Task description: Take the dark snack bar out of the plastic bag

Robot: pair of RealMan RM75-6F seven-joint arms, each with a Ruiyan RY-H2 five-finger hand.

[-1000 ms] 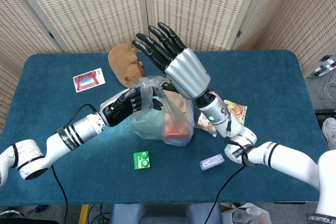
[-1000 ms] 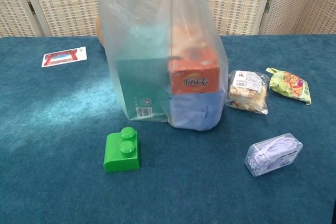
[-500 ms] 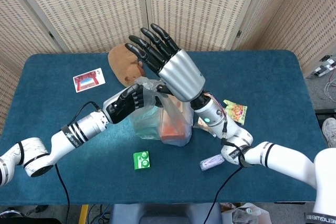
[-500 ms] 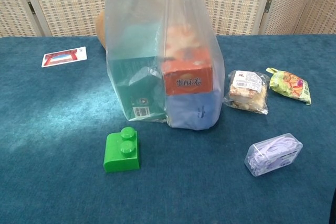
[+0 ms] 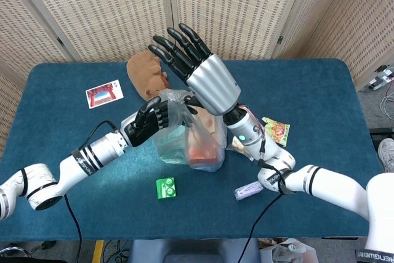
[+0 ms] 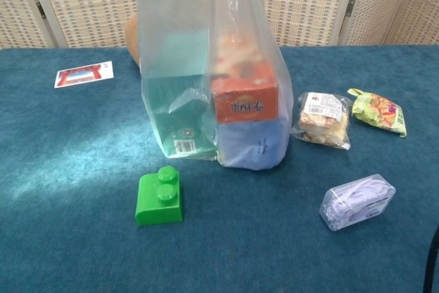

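Head view showed the left hand (image 5: pixel 149 122) gripping the upper left edge of the plastic bag (image 5: pixel 188 133), fingers (image 5: pixel 157 113) curled into the film. My read: it was holding the bag upright and the mouth open so the other hand could reach in. The right hand (image 5: pixel 203 75) hung above the bag mouth, fingers (image 5: pixel 178 44) spread wide and pointing up and away; those fingers held nothing. Its thumb side sat right at the bag's top rim; whether it touched or pinched the film there I couldn't tell.

Chest view had the bag (image 6: pixel 212 80) standing on the blue tabletop (image 6: pixel 68 169), top pulled up out of frame, only a dark sliver of a hand visible at the top edge. Inside were a teal-green box (image 6: pixel 182 114) on the left, an orange-red box (image 6: pixel 245 97) on the right, and a blue pack (image 6: pixel 250 143) under the orange one. I couldn't pick out any dark snack bar; if it was in there, it was hidden behind or among those. Judgement: extraction hadn't started.

Outside the bag were a green block (image 6: pixel 159 195) just in front, a clear case with a pale cable (image 6: pixel 357 201) at front right, and two snack packets (image 6: pixel 324 119) (image 6: pixel 377 110) to the right. A red card (image 6: pixel 84 73) lay at far left, and a brown plush (image 5: pixel 146 73) sat behind the bag.
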